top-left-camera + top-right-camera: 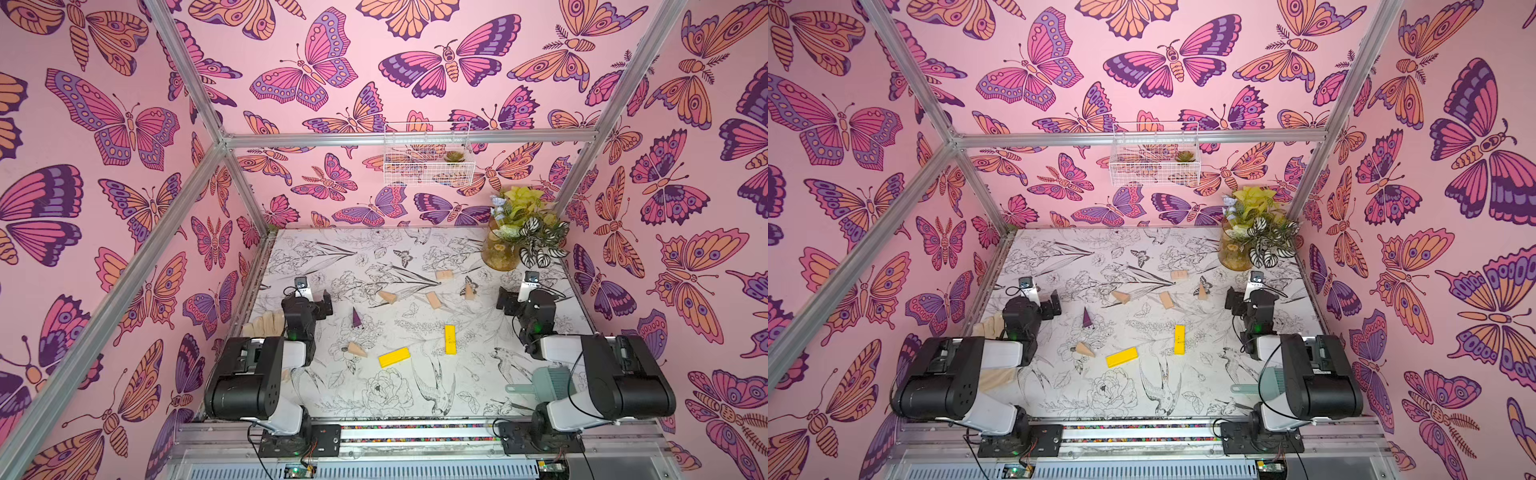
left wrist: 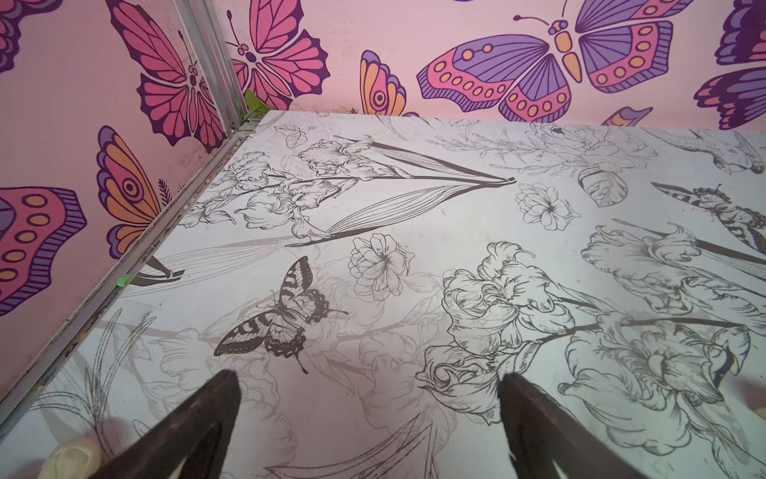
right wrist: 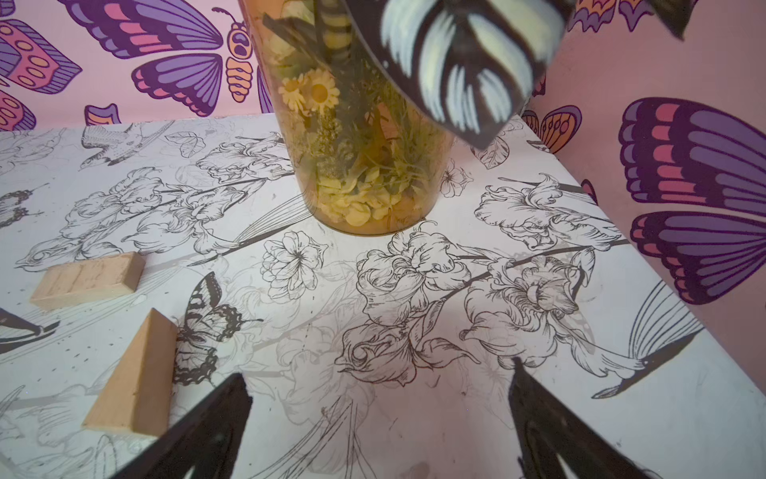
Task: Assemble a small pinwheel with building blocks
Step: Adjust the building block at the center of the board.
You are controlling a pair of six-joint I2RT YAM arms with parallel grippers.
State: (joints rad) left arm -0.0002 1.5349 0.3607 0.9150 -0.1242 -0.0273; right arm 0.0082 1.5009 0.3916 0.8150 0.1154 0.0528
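our left end effector (image 2: pixel 369 375) hangs wide open and empty over bare bench (image 1: pixel 316 266), off to the side so the pieces stay reachable. the blocks (image 1: pixel 433 300) lie scattered mid-bench, none joined: purple wedge (image 1: pixel 356 319), then yellow bars (image 1: pixel 394 358). no pinwheel is built yet. our right end effector (image 3: pixel 378 369) also gapes empty, near a tan wedge (image 3: pixel 132 373), likely its first pick.

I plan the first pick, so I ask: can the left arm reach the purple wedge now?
Probably yes. The left gripper is open and empty, and the purple wedge stands near it on the table, with no other block between them.
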